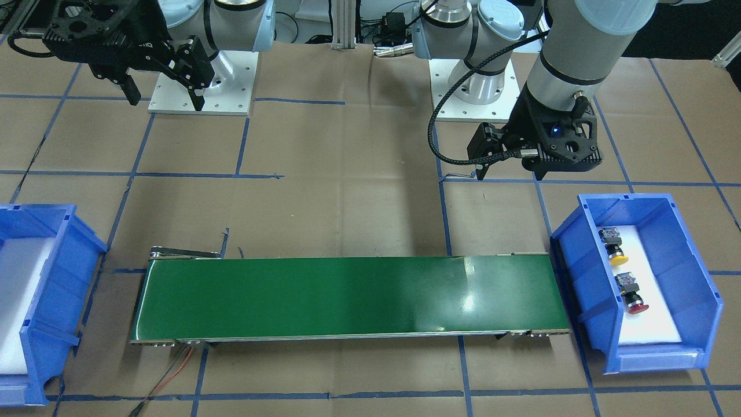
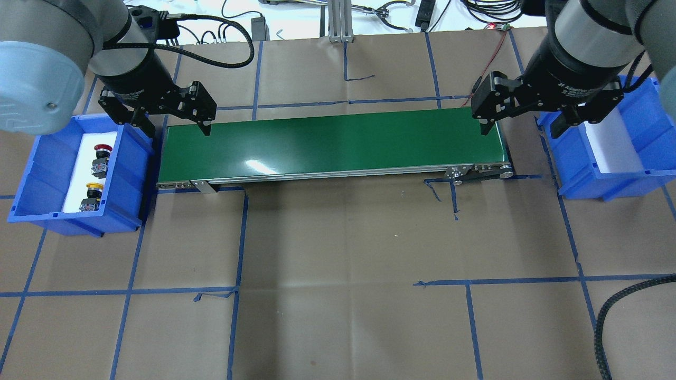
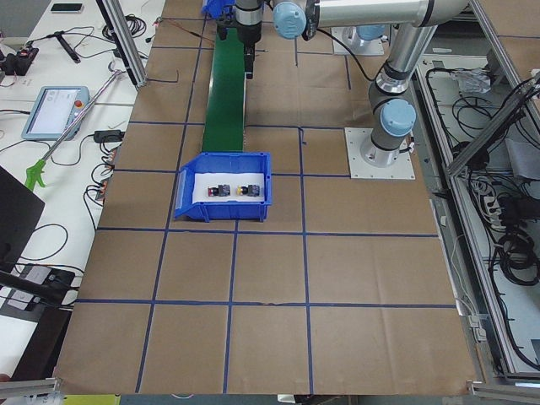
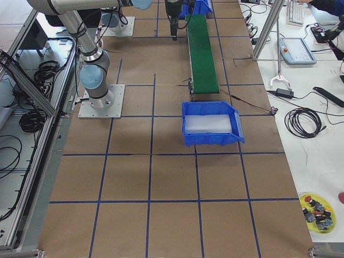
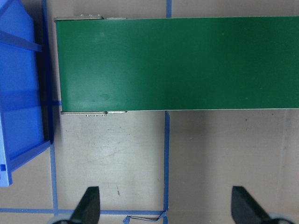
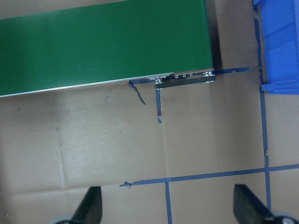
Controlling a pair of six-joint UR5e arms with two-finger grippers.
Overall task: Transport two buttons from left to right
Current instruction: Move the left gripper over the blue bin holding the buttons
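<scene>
Both jaw pairs wide apart, empty. Left gripper (image 2: pixel 177 124) hovering by conveyor belt (image 2: pixel 332 145) left end, right gripper (image 2: pixel 523 119) by right end. Off to left of left gripper, inside left blue bin (image 2: pixel 42 169) on white liner (image 2: pixel 79 158): red button (image 2: pixel 100 158), yellow button (image 2: pixel 91 195). Left arm far nearer. Long axes near-to-far, caps at far end. Both buttons plain from overhead; from left wrist view only bin wall and belt, no buttons.

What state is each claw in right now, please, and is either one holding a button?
Left claw: open, holding nothing.
Right claw: open, holding nothing.
</scene>
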